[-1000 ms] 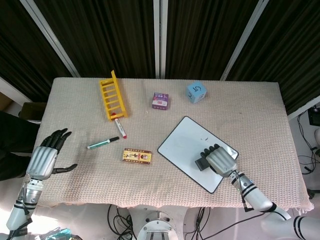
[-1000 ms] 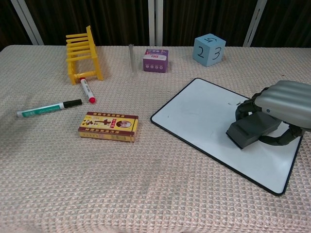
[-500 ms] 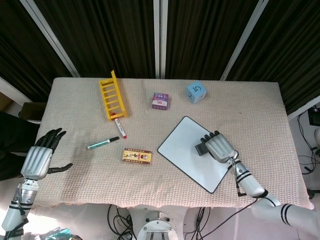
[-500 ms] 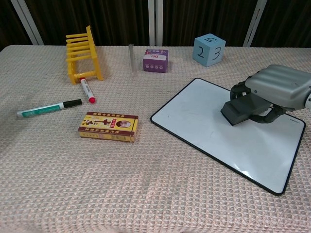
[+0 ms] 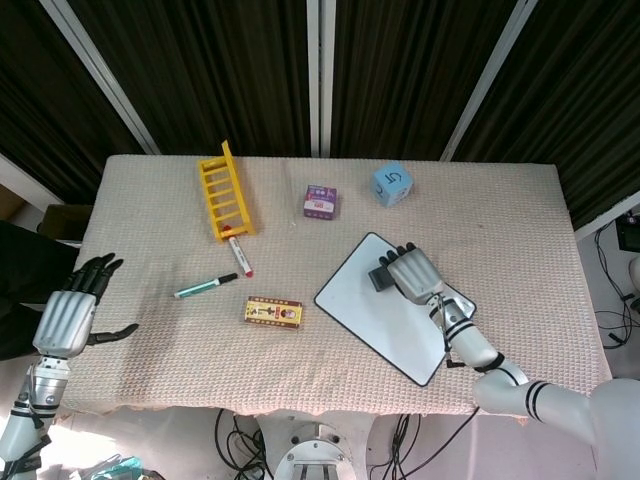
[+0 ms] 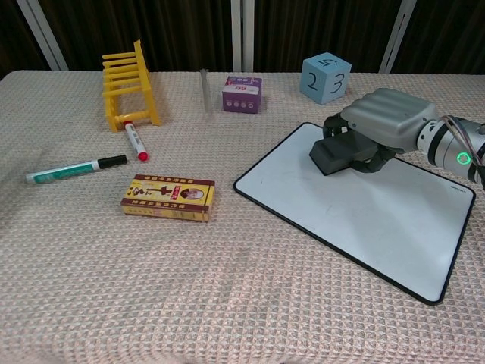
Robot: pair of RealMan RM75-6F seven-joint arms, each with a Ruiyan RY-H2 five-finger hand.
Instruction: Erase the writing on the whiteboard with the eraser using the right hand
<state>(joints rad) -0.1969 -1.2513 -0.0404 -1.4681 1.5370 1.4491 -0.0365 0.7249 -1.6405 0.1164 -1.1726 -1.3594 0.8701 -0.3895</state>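
Observation:
The whiteboard (image 5: 385,315) (image 6: 379,220) lies tilted on the right half of the table, its white face showing no writing that I can make out. My right hand (image 5: 412,272) (image 6: 383,115) grips the dark grey eraser (image 5: 379,277) (image 6: 339,155) and presses it on the board's far corner. My left hand (image 5: 66,318) hovers open off the table's left front edge, fingers spread, seen only in the head view.
A yellow toy ladder (image 6: 129,85), a red-capped marker (image 6: 136,140), a green marker (image 6: 74,168) and a flat yellow box (image 6: 170,198) lie on the left. A purple box (image 6: 242,94) and a blue numbered cube (image 6: 326,76) stand at the back.
My right hand has slid the eraser across the whiteboard from its near right part to its far corner. The left hand has drifted a little to the left.

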